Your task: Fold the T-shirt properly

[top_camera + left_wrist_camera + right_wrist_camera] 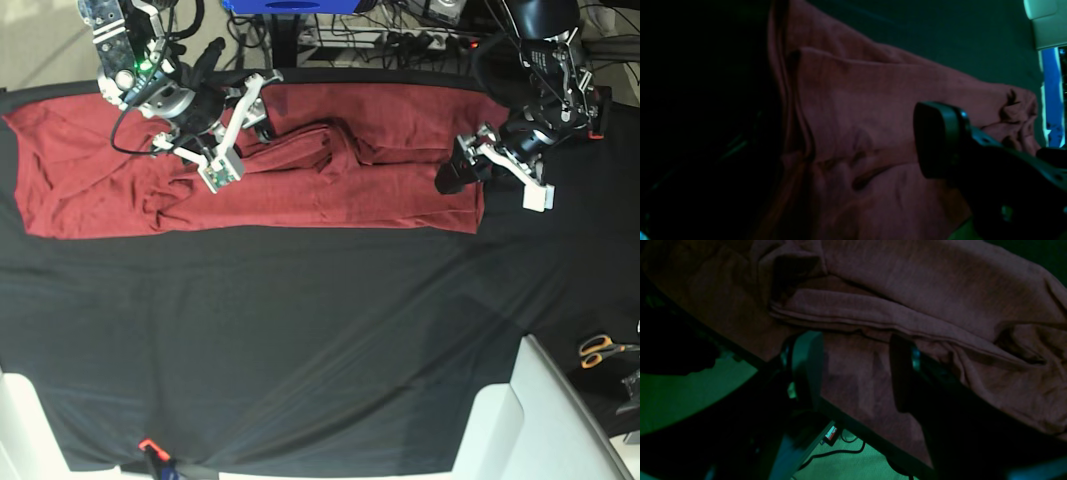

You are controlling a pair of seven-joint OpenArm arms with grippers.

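The rust-red T-shirt (300,190) lies spread in a long band across the far part of the table, with bunched folds near its middle (330,145). My right gripper (243,140) hovers over the shirt's left-centre folds. In the right wrist view its fingers (806,366) stand apart, with a folded hem (873,316) just beyond them and nothing pinched. My left gripper (462,160) is wide open at the shirt's right edge. Both of its fingers (940,140) show in the left wrist view, one above flat red fabric (873,100).
A black cloth (300,330) covers the table. Orange-handled scissors (600,350) lie at the right edge beside a white panel (540,420). Cables and a power strip (420,40) run behind the table. An orange clip (148,447) sits at the front edge.
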